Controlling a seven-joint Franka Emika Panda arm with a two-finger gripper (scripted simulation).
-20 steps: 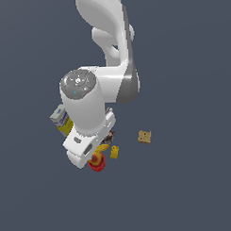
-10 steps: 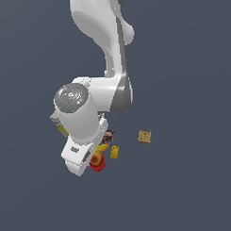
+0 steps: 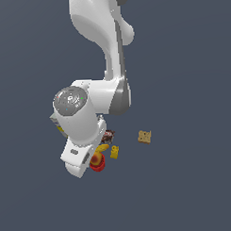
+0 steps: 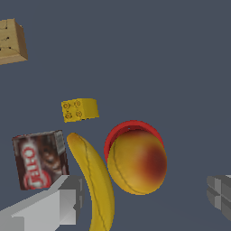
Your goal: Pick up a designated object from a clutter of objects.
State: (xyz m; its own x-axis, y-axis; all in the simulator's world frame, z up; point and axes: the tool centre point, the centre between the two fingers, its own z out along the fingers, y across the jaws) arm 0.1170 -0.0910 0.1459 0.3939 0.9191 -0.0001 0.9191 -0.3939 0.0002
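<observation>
Change: vs 1 s ago the arm has moved slightly down and toward ext view's left; wrist housing now sits lower over the clutter and hides about as much of it. Reads as descent/approach, grasp not yet made.
Peach (image 4: pixel 136 161): resting in/over the red bowl (image 4: pixel 131 128), only the bowl's rim showing behind it. Not lifted. In ext view, peach (image 3: pixel 96 159) is a small orange spot on the red bowl (image 3: pixel 98 166), right at the edge of the wrist housing.
Fingers: gripper (image 4: pixel 144 203) spread wide. One finger (image 4: pixel 49 205) is on the banana side of the peach, the other (image 4: pixel 220 195) well clear on the far side. Nothing held.
Banana (image 4: pixel 94 180): just beside the peach, may be touching, can't tell. Near finger overlaps its line, so risk of nudging it on closing.
Other items rel. to peach: yellow block (image 4: pixel 80 109) near, beyond the banana tip; dark packet (image 4: pixel 39 159) past the banana; cracker square (image 4: pixel 11 41) well apart.
Wrist view only: finger spread, peach-in-bowl detail, packet label.
Ext view only: arm pose over the counter (image 3: pixel 186 190); yellow-white box (image 3: pixel 56 123) peeking behind the arm. Blue cup: not visible in either.
</observation>
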